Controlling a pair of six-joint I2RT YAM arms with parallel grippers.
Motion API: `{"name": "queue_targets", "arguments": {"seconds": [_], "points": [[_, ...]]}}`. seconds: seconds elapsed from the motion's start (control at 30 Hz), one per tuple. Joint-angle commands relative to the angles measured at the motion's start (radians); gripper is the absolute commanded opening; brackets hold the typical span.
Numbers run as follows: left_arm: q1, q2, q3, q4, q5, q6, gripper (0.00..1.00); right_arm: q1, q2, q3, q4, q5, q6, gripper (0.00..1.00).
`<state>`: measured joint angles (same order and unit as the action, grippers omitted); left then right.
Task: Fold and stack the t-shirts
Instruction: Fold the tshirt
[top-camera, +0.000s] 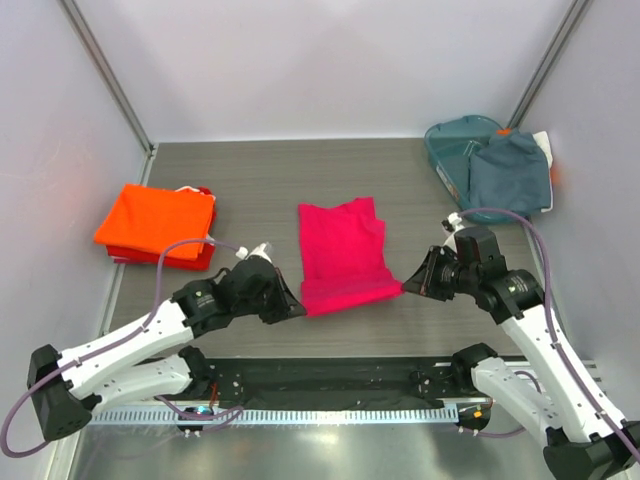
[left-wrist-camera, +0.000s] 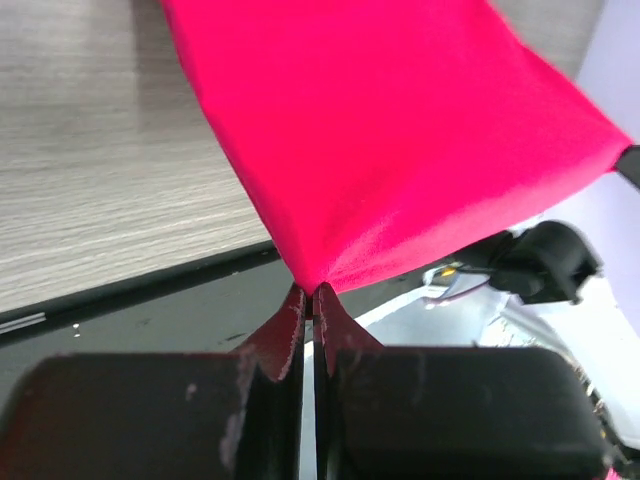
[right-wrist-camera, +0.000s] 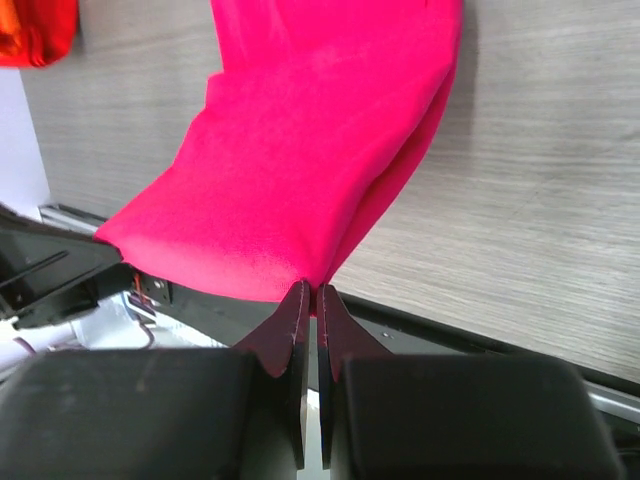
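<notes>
The magenta-pink t-shirt (top-camera: 343, 255) lies in the middle of the table, its near edge lifted and stretched between both grippers. My left gripper (top-camera: 300, 308) is shut on the shirt's near left corner (left-wrist-camera: 312, 270). My right gripper (top-camera: 405, 286) is shut on the near right corner (right-wrist-camera: 312, 278). The shirt hangs taut between them in both wrist views. The folded orange t-shirt (top-camera: 155, 222) sits at the left on a red one. Grey-blue t-shirts (top-camera: 510, 172) lie at the back right, over the basket.
A teal plastic basket (top-camera: 450, 145) stands at the back right corner. White walls close in the table on three sides. A black rail (top-camera: 330, 375) runs along the table's near edge between the arm bases.
</notes>
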<state>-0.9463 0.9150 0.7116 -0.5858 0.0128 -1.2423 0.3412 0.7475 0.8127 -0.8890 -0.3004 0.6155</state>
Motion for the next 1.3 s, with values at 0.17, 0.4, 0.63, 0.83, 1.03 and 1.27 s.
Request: {"name": "queue_targets", "arguments": {"seconds": [0.17, 0.4, 0.63, 0.83, 1.03, 1.27], "points": [[0.118, 0.03, 0.167, -0.121, -0.02, 0.075, 0.0, 0.001, 0.162, 0.196, 0.021, 0.116, 0.013, 0.01], [0.247, 0.137, 0.278, -0.147, 0.068, 0.167, 0.0, -0.001, 0.3, 0.308, 0.044, 0.15, -0.006, 0.01], [0.391, 0.286, 0.445, -0.19, 0.124, 0.273, 0.0, -0.005, 0.473, 0.434, 0.062, 0.202, -0.06, 0.01], [0.452, 0.439, 0.578, -0.22, 0.134, 0.336, 0.0, -0.021, 0.604, 0.534, 0.084, 0.251, -0.097, 0.01], [0.527, 0.593, 0.66, -0.191, 0.199, 0.379, 0.0, -0.037, 0.762, 0.627, 0.11, 0.259, -0.125, 0.01], [0.569, 0.673, 0.766, -0.22, 0.21, 0.412, 0.0, -0.062, 0.882, 0.721, 0.119, 0.239, -0.132, 0.01]]}}
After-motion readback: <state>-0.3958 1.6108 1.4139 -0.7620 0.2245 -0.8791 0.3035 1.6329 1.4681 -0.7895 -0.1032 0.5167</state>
